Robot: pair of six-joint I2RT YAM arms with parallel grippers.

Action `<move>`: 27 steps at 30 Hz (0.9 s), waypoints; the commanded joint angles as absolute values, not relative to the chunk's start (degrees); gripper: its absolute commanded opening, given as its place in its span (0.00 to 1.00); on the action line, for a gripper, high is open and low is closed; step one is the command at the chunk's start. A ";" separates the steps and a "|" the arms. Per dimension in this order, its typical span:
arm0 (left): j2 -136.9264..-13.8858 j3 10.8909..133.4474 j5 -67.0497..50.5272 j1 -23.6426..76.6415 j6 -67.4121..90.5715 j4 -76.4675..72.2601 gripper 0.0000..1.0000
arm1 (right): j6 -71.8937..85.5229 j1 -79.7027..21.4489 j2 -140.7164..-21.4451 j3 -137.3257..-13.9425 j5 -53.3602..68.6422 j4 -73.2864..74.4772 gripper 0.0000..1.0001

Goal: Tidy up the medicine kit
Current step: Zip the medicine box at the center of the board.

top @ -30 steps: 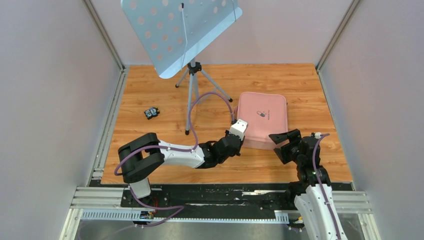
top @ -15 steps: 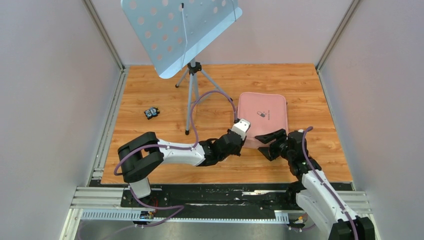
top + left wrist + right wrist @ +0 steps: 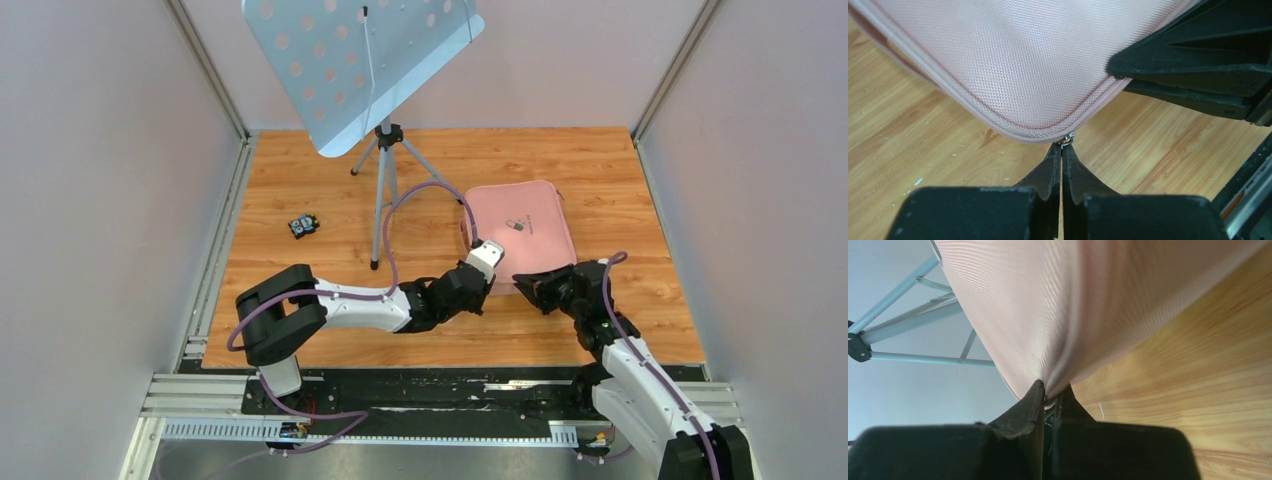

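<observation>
Far left on the wooden table (image 3: pixel 290 170) sits a small black gadget (image 3: pixel 303 225), on its own and well apart from everything else. Next along is a music stand (image 3: pixel 385 170) on tripod legs, its pale perforated tray tipped up over the back of the table. The left gripper (image 3: pixel 1062 150) reaches across to the near left corner of the medicine kit (image 3: pixel 520 230). Its fingers are pressed tight together on the little metal zip pull (image 3: pixel 1067 140) at that rounded corner. The kit is a soft pink case lying right of centre, turned a bit askew, pill logo facing up. It looks zipped shut as far round as I can see, so whatever is inside is hidden. The right gripper (image 3: pixel 1049 392) is at the kit's near edge, close beside the left one, clenched on a pinch of the pink fabric.
</observation>
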State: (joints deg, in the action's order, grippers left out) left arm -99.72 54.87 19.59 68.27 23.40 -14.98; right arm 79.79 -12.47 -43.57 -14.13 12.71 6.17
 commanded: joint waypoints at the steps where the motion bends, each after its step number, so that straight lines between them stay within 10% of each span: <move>1: -95.16 53.87 21.35 69.48 21.95 -14.21 0.00 | 77.52 -11.99 -40.16 -14.16 6.46 3.59 0.00; 27: -91.38 49.65 26.34 69.21 15.17 -11.19 0.00 | 60.27 -1.63 -31.92 -18.28 7.13 22.66 0.00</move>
